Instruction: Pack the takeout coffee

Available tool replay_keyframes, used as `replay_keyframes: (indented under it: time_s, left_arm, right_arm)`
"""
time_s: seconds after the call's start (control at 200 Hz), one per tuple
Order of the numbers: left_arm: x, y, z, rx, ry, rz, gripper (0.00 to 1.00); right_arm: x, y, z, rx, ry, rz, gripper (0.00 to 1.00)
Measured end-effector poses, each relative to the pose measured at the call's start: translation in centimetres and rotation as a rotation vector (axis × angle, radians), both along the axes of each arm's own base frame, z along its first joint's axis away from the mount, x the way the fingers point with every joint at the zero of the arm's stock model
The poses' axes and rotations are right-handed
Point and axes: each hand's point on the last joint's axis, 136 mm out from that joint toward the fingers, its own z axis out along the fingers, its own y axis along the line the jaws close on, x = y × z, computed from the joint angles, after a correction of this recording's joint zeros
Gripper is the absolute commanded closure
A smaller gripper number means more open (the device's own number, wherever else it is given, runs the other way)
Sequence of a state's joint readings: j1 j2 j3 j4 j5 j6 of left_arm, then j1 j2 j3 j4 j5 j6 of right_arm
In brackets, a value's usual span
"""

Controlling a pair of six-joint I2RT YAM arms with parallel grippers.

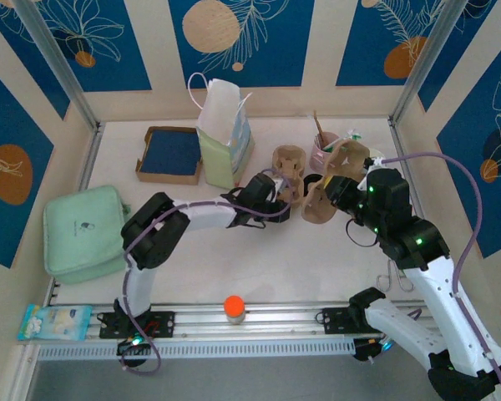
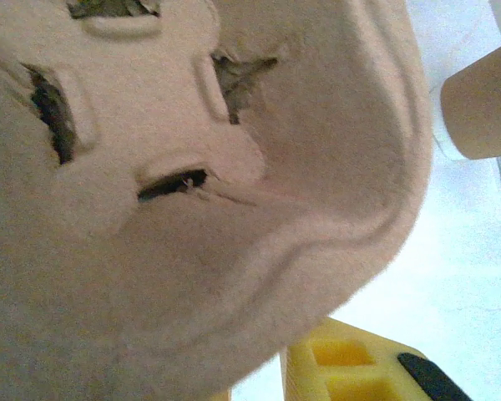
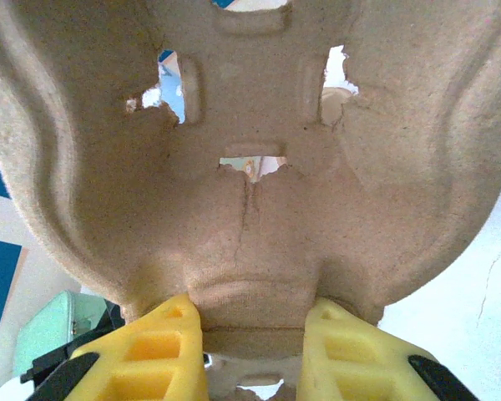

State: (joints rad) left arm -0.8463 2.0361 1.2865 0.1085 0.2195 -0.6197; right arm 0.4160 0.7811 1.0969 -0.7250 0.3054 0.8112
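A brown pulp cup carrier (image 1: pixel 289 160) is held up by my right gripper alone. My left gripper (image 1: pixel 281 197) is at a second carrier that stands on the table. In the left wrist view the carrier's hollow upper side covers most of the jaws, with one yellow finger (image 2: pixel 359 372) showing below it. My right gripper (image 1: pixel 339 185) is shut on the raised carrier (image 1: pixel 347 154). Its two yellow fingers (image 3: pixel 163 347) pinch the ridge across the middle of the carrier (image 3: pixel 250 167). A brown paper cup (image 2: pixel 483 104) shows beside the left gripper.
A white and green paper bag (image 1: pixel 225 132) stands open at the back centre. Left of it lies a blue-lined cardboard tray (image 1: pixel 170 154). A pink cup with stir sticks (image 1: pixel 324 149) is behind the carriers. A mint pouch (image 1: pixel 83 230) lies at the left, with an orange-capped item (image 1: pixel 234 307) on the front rail.
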Motion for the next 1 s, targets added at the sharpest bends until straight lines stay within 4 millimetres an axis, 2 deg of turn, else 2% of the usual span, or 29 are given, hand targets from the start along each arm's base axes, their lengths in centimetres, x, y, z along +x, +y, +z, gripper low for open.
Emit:
replay_keyframes:
  time_s: [0.165,0.31,0.415,0.52,0.655,0.75,0.81,0.871,0.936,1.001]
  left_arm:
    - [1.0,-0.7,0.7,-0.011,-0.010,-0.009,0.76]
    - [0.3,0.0,1.8,0.004,-0.022,-0.025,0.60]
    - [-1.2,1.9,4.5,0.013,-0.050,-0.038,0.51]
    - [-2.7,3.9,9.4,-0.006,-0.119,-0.042,0.46]
    - [-4.1,7.2,17.0,-0.021,-0.249,-0.024,0.43]
    - [-3.8,9.7,21.9,0.000,-0.330,0.011,0.40]
    - [-2.6,12.0,24.9,0.010,-0.384,0.064,0.38]
    - [-0.8,14.9,26.8,0.028,-0.411,0.135,0.38]
    - [1.8,18.5,27.9,0.061,-0.412,0.227,0.39]
    - [4.3,21.5,27.7,0.107,-0.391,0.305,0.39]
  right_arm:
    - [0.0,-0.2,0.0,0.004,0.000,-0.005,0.77]
    - [-0.1,-0.3,0.2,0.009,-0.005,-0.001,0.77]
    - [-0.2,-0.4,0.2,0.007,-0.008,0.002,0.78]
    - [-0.2,-0.4,0.2,0.008,-0.006,0.004,0.77]
    - [-0.3,-0.3,0.1,0.006,-0.002,0.013,0.77]
    - [-0.4,-0.2,0.0,0.007,0.004,0.019,0.78]
    - [-0.4,-0.2,-0.1,0.007,0.010,0.022,0.78]
    - [-0.5,-0.1,-0.2,0.007,0.016,0.025,0.78]
    - [-0.6,0.0,-0.2,0.010,0.018,0.032,0.78]
    - [-0.7,0.0,-0.3,0.010,0.021,0.035,0.78]
